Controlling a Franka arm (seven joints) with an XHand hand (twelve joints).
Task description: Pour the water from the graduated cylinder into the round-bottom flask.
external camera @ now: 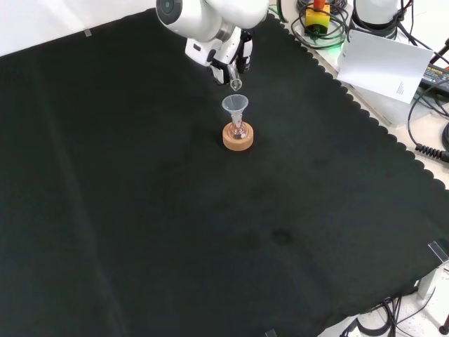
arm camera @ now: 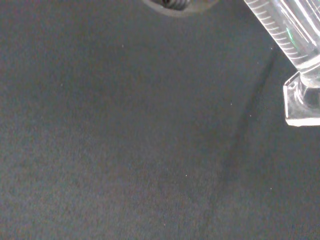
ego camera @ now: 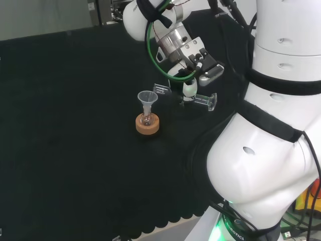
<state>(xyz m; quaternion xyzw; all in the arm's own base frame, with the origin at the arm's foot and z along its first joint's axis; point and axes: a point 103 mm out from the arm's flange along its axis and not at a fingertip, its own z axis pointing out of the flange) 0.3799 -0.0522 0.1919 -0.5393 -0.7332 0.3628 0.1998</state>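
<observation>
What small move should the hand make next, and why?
Probably shift a little toward the funnel. The hand holds the graduated cylinder about level, its mouth apparently just short of the funnel in the round-bottom flask on its cork ring.

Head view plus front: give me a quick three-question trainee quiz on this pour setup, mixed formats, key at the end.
1. True or false: the graduated cylinder stands upright on the cloth.
2. What sits in the neck of the round-bottom flask? A) stopper B) funnel C) nothing
3. Fill in: the flask rests on a ____ ring.

Key:
1. False. The hand holds it above the cloth, lying nearly level, its foot to the right in the head view.
2. B, a clear funnel.
3. Cork: the cork ring is its stand.
</observation>
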